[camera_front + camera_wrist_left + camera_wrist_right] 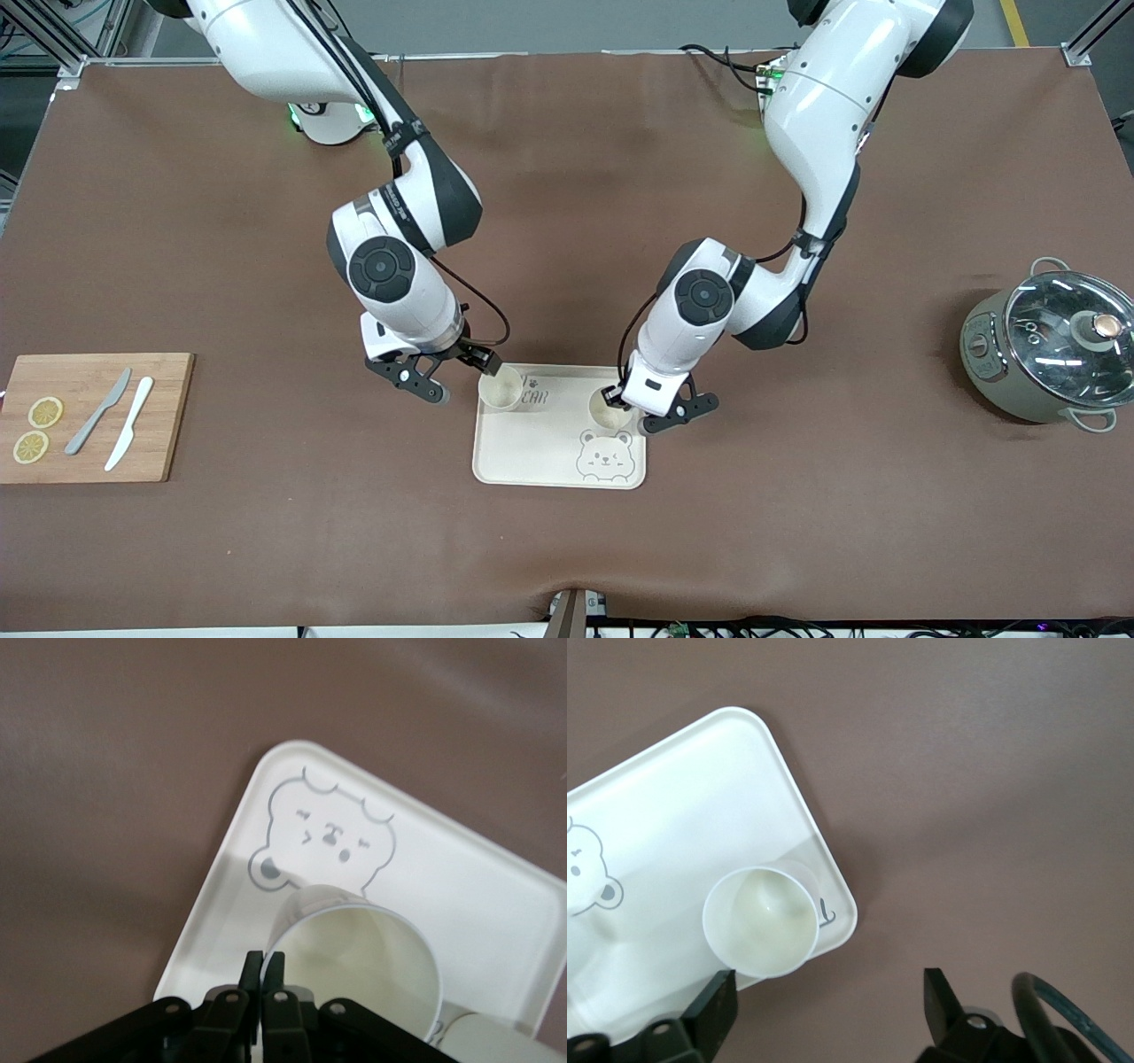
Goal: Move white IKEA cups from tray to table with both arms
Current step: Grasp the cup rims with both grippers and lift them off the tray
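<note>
2 white IKEA cups sit upright on my bear tray. Left gripper pinches the rim of one cup toward the left arm's end. Right gripper hangs spread wide just beside the other cup, over the tray's edge, not touching it.

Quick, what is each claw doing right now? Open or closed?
Left claw: closed on the rim of a white cup over the bear tray.
Right claw: open, beside the other white cup, which sits on the tray.
</note>
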Tool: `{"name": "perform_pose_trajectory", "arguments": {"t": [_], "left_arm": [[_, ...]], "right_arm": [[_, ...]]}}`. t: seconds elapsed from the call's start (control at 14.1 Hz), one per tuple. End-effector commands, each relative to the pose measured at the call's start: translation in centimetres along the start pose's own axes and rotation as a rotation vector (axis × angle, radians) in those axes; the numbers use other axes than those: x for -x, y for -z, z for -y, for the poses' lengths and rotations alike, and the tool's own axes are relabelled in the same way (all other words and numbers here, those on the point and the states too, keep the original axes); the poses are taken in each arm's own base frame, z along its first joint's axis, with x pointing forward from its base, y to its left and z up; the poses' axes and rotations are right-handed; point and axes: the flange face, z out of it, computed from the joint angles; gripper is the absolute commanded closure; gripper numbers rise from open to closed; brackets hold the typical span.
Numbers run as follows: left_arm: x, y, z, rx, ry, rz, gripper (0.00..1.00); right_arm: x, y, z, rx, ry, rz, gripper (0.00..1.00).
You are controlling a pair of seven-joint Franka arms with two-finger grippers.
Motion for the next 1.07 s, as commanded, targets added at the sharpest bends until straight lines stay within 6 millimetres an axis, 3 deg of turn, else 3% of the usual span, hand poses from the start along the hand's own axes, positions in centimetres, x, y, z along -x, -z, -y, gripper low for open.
{"name": "perform_pose_trajectory", "arguments": {"t": [0.0,0.28,0.43,0.5,0.71,1.0], "left_arm": [[-2.3,5.9,0.0,0.013,0.028,-0.048,1.00],[-6.3,13.5,2.8,-0.040,0.081,-0.060,1.00],[-8.6,15.5,5.1,-0.065,0.104,-0.063,1.00],[-9.4,16.1,6.0,-0.076,0.092,-0.061,1.00],[-12.0,16.2,9.3,-0.097,0.136,-0.060,1.00],[-15.3,14.7,17.4,-0.166,0.126,-0.020,1.00]], "right_arm": [[-0.5,-1.3,0.8,-0.013,-0.011,-0.013,0.41],[-0.4,-3.3,1.4,-0.042,-0.012,-0.026,0.44],[-0.1,-4.1,1.6,-0.036,-0.005,-0.024,0.58],[0.0,-4.4,1.7,-0.036,-0.004,-0.024,0.67],[0.0,-5.2,1.9,-0.049,0.002,-0.038,0.72],[0.2,-5.9,1.9,-0.043,0.007,-0.038,0.72]]}}
